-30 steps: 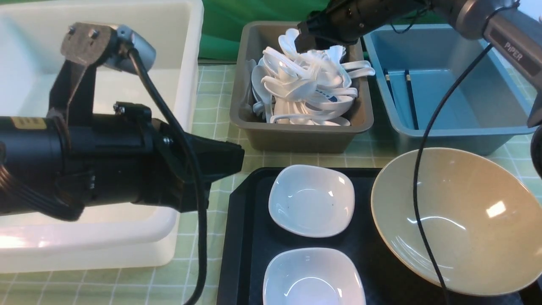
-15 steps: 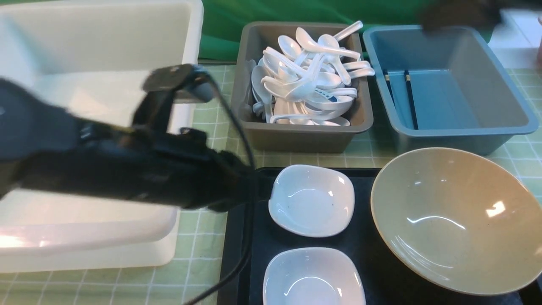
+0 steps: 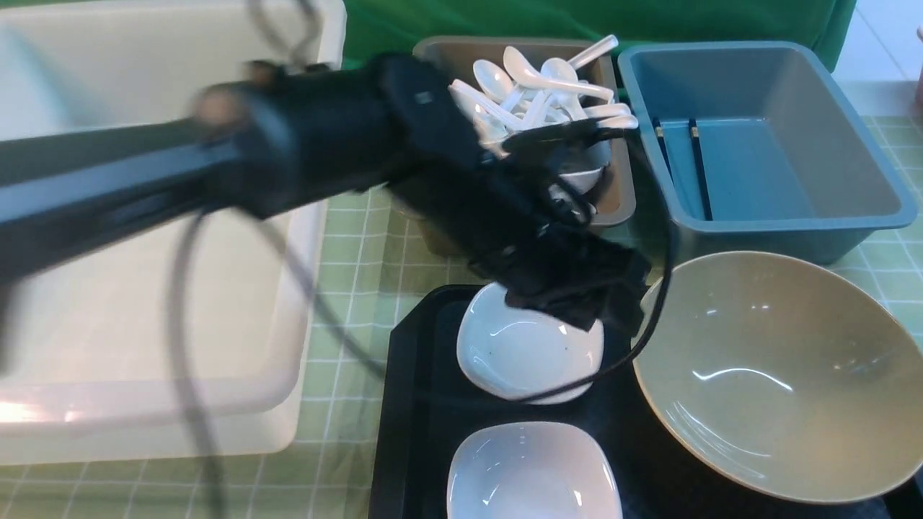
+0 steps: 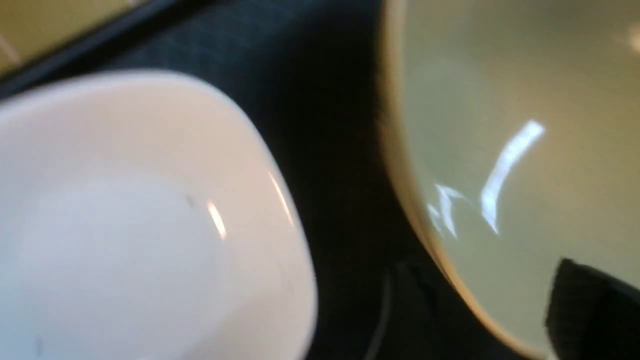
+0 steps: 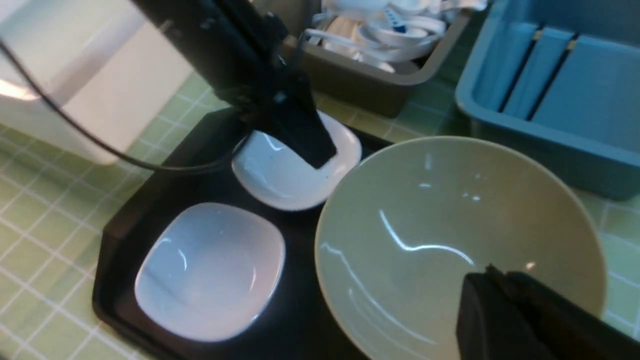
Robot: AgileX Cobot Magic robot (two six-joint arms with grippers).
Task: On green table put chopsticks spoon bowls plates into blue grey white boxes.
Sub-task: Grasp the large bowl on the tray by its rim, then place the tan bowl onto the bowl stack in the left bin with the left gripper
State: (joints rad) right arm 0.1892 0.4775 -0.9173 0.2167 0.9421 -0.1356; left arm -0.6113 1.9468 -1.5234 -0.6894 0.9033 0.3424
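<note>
Quick status check. The grey plastic box at the back is heaped with white plastic spoons. The blue plastic box next to it has two dark chopsticks lying side by side on its floor. No loose spoons or chopsticks show on the green chequered table, so I'd call those two sorts done, at least as far as the cameras reach.

What's left is the crockery. The black tray carries three pieces. There's a small white square dish at the far end and a second white square dish nearer the robot. A big beige round bowl sits on the right, just beside both. The large white plastic box on the left has no crockery in the part I can see, though the arm hides some of it. So I reckon the dish part hasn't really got going.

The left gripper hangs right over the far dish, on the side toward the beige bowl. Its jaws are apart, and it isn't touching the dish. The right gripper sits over the beige bowl's rim, out of the front camera's shot, jaws together and holding nothing.

My guess is that the beige bowl is the next pick, headed for the white box.
</note>
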